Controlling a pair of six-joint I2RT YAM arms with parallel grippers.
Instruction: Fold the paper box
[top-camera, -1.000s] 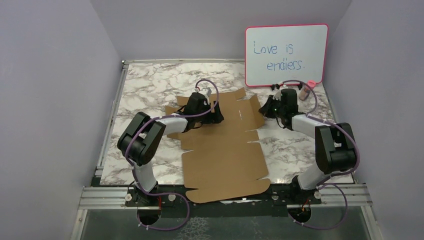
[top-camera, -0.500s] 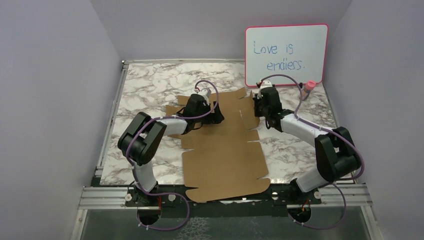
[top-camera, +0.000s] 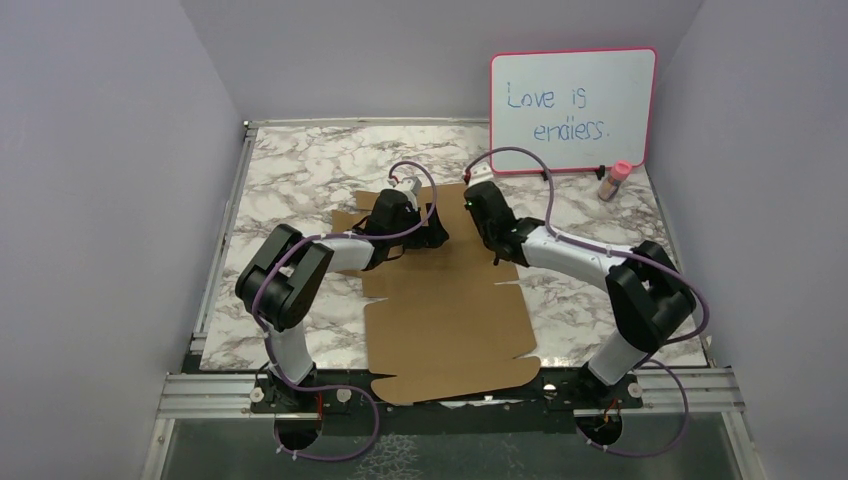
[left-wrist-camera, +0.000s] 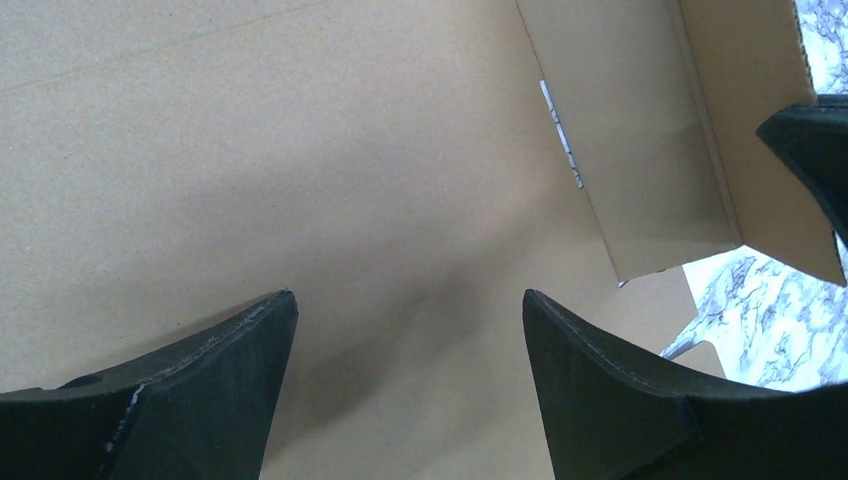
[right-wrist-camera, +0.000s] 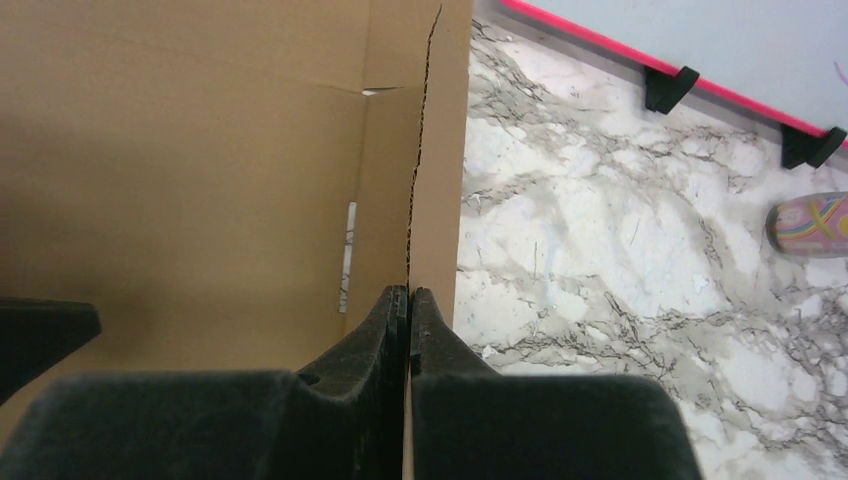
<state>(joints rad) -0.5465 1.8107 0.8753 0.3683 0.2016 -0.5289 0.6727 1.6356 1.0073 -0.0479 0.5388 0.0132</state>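
Pinching a flap (right-wrist-camera: 440, 150) at 1 o'clock on the paper box (top-camera: 445, 320), the right gripper (right-wrist-camera: 408, 300) holds it raised for creasing; the left gripper (left-wrist-camera: 405, 305), released, seemingly pins the panel to the desk (top-camera: 300, 170).

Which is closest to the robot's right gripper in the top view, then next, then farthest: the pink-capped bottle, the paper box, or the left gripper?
1. paper box: touching, its flap pinched in the right gripper.
2. left gripper: just to the left, over the box.
3. pink-capped bottle: far right, by the whiteboard.
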